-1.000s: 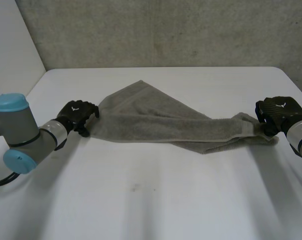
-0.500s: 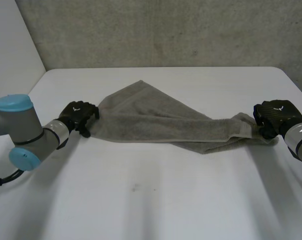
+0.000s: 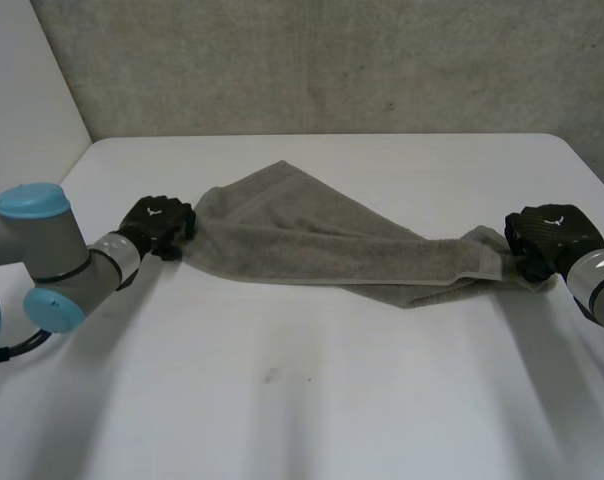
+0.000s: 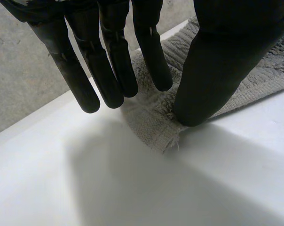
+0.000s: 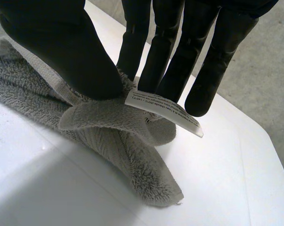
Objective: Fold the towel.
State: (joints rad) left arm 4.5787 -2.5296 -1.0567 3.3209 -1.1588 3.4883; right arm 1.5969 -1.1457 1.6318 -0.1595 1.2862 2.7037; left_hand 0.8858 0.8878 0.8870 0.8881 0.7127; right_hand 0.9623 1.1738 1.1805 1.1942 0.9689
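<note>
Our left hand (image 3: 158, 224) pinches one corner of the towel (image 3: 312, 245) between thumb and straight fingers, our right hand (image 3: 547, 238) the tagged opposite end likewise, with it lying twisted across the table (image 3: 302, 400) between them, so we should lift both ends evenly and untwist before folding.

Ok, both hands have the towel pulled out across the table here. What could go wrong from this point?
1. The left hand pinches only the tip of one corner of the towel, close to its frayed end, so the corner could slip out under tension.
2. The right hand pinches a bunched, twisted end by the care label. The layers could slide apart, and a fold made from here would likely come out uneven.
</note>
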